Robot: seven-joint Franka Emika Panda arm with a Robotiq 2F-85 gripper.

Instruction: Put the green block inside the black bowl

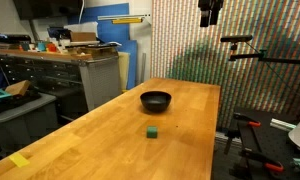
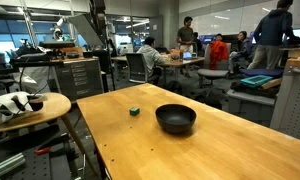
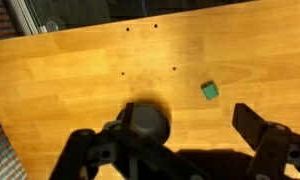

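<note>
The fingers (image 3: 258,130) are hanging spread wide apart, released, with nothing held between them. In the wrist view they are reaching in from the 6 o'clock edge, one dark prong on each side. In an exterior view the fingers (image 1: 210,14) are hovering high above the far end of the counter (image 1: 100,135), well clear of the wood.

The green block (image 3: 210,91) is sitting flat on the bare counter (image 3: 80,80), outside the bowl and not touching it. Seen from the wrist, it is lying at about 2 o'clock from the black bowl (image 3: 145,122), near it but apart. In an exterior view the green block (image 1: 150,131) is resting at about 6 o'clock from the black bowl (image 1: 156,100). From the opposite side, the green block (image 2: 135,111) is showing at about 10 o'clock from the black bowl (image 2: 176,118).

The bowl is standing upright near the middle of the pale wooden counter (image 2: 220,150), and its glossy inside is looking empty. A few small dark holes (image 3: 127,28) are dotting the wood. People (image 2: 150,50) are sitting at desks in the background.
</note>
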